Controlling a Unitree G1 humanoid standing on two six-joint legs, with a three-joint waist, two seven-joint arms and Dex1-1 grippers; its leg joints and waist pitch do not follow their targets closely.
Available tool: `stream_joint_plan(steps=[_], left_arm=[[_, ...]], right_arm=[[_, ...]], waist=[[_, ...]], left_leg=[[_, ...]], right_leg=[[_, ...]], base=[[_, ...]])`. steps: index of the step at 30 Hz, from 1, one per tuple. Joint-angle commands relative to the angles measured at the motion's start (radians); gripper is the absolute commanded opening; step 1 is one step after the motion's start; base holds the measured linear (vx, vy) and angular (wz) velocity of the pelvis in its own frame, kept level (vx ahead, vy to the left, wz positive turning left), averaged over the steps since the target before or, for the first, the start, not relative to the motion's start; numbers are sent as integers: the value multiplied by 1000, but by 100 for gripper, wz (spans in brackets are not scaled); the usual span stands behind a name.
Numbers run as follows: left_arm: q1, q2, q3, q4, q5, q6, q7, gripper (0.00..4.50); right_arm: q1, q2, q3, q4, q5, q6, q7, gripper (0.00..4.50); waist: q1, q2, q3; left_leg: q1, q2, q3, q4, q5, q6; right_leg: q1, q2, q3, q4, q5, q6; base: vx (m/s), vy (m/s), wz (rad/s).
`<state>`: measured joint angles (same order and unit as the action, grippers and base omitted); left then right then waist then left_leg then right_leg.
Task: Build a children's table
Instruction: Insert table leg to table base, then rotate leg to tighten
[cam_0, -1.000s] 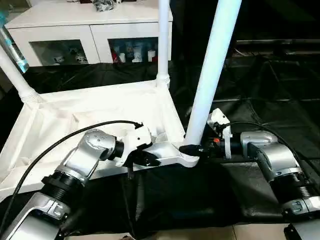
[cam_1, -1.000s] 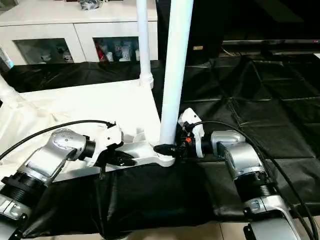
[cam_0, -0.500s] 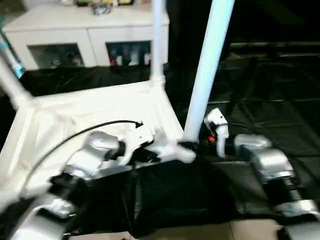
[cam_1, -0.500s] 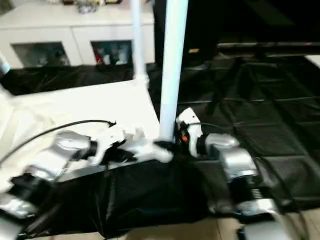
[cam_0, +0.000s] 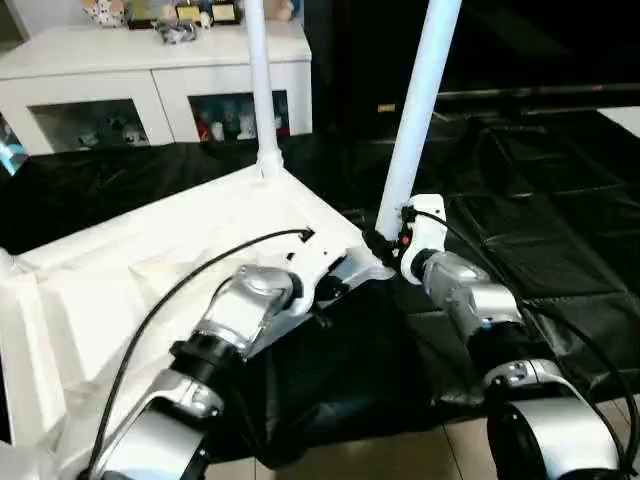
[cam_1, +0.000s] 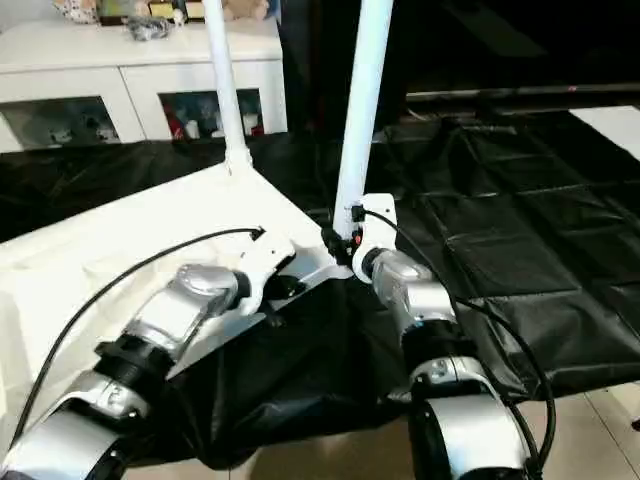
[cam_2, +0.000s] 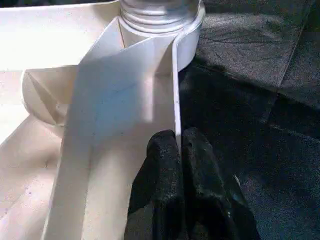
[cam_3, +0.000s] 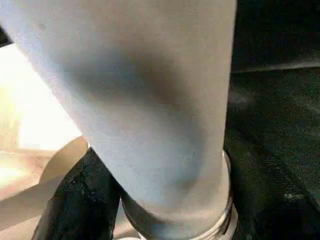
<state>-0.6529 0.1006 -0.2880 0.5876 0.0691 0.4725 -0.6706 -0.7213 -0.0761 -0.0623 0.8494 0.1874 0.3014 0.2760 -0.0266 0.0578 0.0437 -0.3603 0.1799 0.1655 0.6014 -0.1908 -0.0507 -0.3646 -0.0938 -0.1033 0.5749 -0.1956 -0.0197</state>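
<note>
I see no brand, label or words I can read on anything here.

The children's table (cam_0: 130, 270) lies upside down on the black cloth (cam_0: 540, 210), in the middle and left of the head pictures. Its ribbed underside faces up. The near leg (cam_0: 415, 110) stands up from the corner socket in the middle of the frame and leans a little to the right as it rises. The far leg (cam_0: 258, 80) stands up from the back corner, near the top middle.

My left gripper (cam_2: 179, 150) is pinched narrow on the thin side wall of the table top, one black finger on each side of the wall, just below the near corner socket (cam_2: 160, 20). In the head view it sits in the middle of the frame, beside that corner.

My right gripper (cam_0: 378, 245) is at the foot of the near leg, just right of the middle. In the right wrist view one black finger (cam_3: 80, 200) rests against the leg low down, beside the socket ring. The gripper is gripping the leg.

The near edge of the table top hangs at the front edge of the draped table. The black cloth to the right lies flat and bare. A white cabinet (cam_0: 150, 60) with glass doors stands at the upper left, behind the table, with small toys on top and inside.
</note>
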Motion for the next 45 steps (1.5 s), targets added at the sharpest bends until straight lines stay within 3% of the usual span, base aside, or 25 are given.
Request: stream_joint_plan(steps=[1, 4, 6, 9, 11, 12, 13, 14, 18, 20, 24, 29, 31, 33, 35, 36, 37, 38, 39, 40, 42, 43, 45], left_arm=[[-66, -43, 0, -28, -15, -33, -2, 0], [-68, -43, 3, -22, -14, -30, 6, 0], [-69, -41, 6, -20, -12, -28, 12, 0], [-69, -39, 7, -17, -12, -30, 11, 0], [-69, -37, 6, -16, -13, -36, 7, 0], [-69, -36, 6, -15, -13, -40, 4, 0], [-68, -34, 6, -17, -14, -45, -3, 0], [-66, -31, 5, -19, -14, -49, -9, 0], [-58, -13, -1, -31, -16, -71, -38, 0], [-54, -9, -2, -38, -18, -73, -46, 0], [-47, -4, -3, -48, -21, -74, -55, 0], [-37, 10, -9, -62, -21, -91, -83, 0], [-29, 29, -15, -69, -25, -122, -121, 0], [-23, 40, -16, -74, -27, -130, -140, 0], [-14, 59, -19, -79, -33, -165, -174, 0], [-9, 69, -20, -82, -36, -184, -192, 0], [-1, 87, -21, -87, -40, -212, -219, 0], [10, 108, -24, -95, -48, -257, -260, 0], [20, 122, -24, -105, -57, -272, -291, 0], [30, 140, -24, -116, -67, -291, -327, 0], [35, 151, -24, -119, -69, -304, -344, 0], [37, 166, -23, -117, -72, -318, -366, 0], [41, 188, -23, -117, -82, -334, -409, 0]], right_arm=[[51, 48, 24, 151, -32, 79, -18, 259], [36, 54, 16, 181, -34, 64, -30, 259], [20, 58, 15, 211, -37, 32, -33, 259], [9, 61, 4, 218, -22, 15, -17, 259], [5, 62, 1, 216, -20, 12, -10, 259], [2, 63, 0, 214, -21, 10, -6, 259], [-2, 63, -4, 213, -19, 8, 9, 315], [-5, 63, -4, 211, -19, 4, 15, 329], [-26, 56, -7, 218, -23, -36, 46, 356], [-31, 52, -3, 219, -28, -58, 60, 375], [-28, 43, 9, 202, -38, -92, 87, 405], [3, 19, 26, 102, -35, -161, 180, 444], [41, -12, 54, 11, -43, -171, 235, 444], [64, -34, 70, -38, -52, -176, 268, 444], [102, -68, 88, -115, -47, -166, 325, 444], [124, -88, 97, -159, -43, -159, 357, 444], [162, -125, 108, -234, -30, -143, 412, 444], [201, -167, 115, -311, -13, -127, 468, 444], [226, -196, 117, -359, 0, -118, 506, 444], [257, -235, 118, -420, 13, -111, 554, 444], [276, -261, 123, -456, 17, -110, 586, 444], [297, -300, 130, -497, 24, -109, 631, 444], [325, -346, 140, -552, 37, -98, 689, 444]], waist=[[-15, 1, -39], [-19, 0, -37], [-28, 5, -31], [-41, 15, -30], [-42, 16, -30], [-43, 13, -31], [-44, 17, -29], [-44, 16, -29], [-44, 15, -33], [-44, 15, -31], [-43, 14, -30], [-29, 11, -35], [-16, 8, -48], [-4, 6, -52], [2, -3, -45], [16, -4, -47], [17, -4, -50], [30, -6, -55], [40, -6, -63], [43, 5, -65], [55, 0, -73], [61, 8, -77], [75, 6, -82]], left_leg=[[21, 35, -36, -88, -555, -16], [30, 30, -36, -84, -579, -14], [43, 29, -39, -81, -631, -19], [36, 38, -53, -97, -702, -30], [36, 39, -54, -100, -719, -33], [41, 35, -52, -97, -714, -33], [38, 34, -52, -98, -710, -32], [37, 33, -53, -98, -706, -31], [33, 33, -54, -95, -686, -27], [18, 35, -54, -101, -661, -17], [17, 36, -52, -100, -641, -11], [7, 43, -43, -102, -550, 10], [-8, 48, -37, -102, -420, 37], [-15, 51, -26, -100, -316, 70], [-12, 45, -17, -96, -338, 89], [-2, 45, -11, -91, -350, 85], [-2, 45, -10, -89, -335, 83], [-11, 49, -11, -89, -269, 96], [-15, 53, -7, -85, -190, 121], [-18, 51, -8, -81, -149, 134], [-26, 47, -3, -62, -31, 197], [-20, 48, -2, -58, -14, 204], [-18, 48, 1, -47, 51, 249]], right_leg=[[2, -61, 23, -108, -576, -82], [-7, -61, 19, -116, -617, -68], [-17, -58, 4, -129, -652, -48], [0, -57, -11, -123, -591, -40], [-1, -59, -9, -122, -576, -44], [-4, -64, -8, -126, -580, -50], [-4, -65, -6, -128, -588, -50], [-4, -67, -7, -129, -593, -48], [-7, -73, -1, -127, -593, -54], [0, -73, 2, -122, -577, -64], [-2, -75, 6, -123, -583, -72], [4, -79, 22, -115, -505, -113], [16, -79, 32, -98, -363, -157], [20, -75, 35, -84, -246, -192], [12, -72, 36, -94, -340, -182], [3, -74, 41, -100, -416, -161], [0, -75, 45, -98, -417, -161], [10, -71, 50, -90, -356, -152], [13, -68, 53, -71, -236, -174], [15, -66, 52, -62, -177, -189], [14, -59, 52, -32, 29, -247], [11, -60, 53, -26, 62, -258], [11, -57, 51, -15, 149, -281]], base=[[0, 0, 0], [0, 0, 0], [0, 0, 0], [0, 0, 0], [0, 0, 0], [0, 0, 0], [0, 0, 0], [0, 0, 0], [0, 0, 0], [0, 0, 0], [0, 0, 0], [0, 0, 0], [0, 0, 0], [0, 0, 0], [0, 0, 0], [0, 0, 0], [0, 0, 0], [59, -27, 5], [68, -19, 0], [68, -19, 0], [56, -7, -1], [50, -3, 0], [0, 0, 0]])
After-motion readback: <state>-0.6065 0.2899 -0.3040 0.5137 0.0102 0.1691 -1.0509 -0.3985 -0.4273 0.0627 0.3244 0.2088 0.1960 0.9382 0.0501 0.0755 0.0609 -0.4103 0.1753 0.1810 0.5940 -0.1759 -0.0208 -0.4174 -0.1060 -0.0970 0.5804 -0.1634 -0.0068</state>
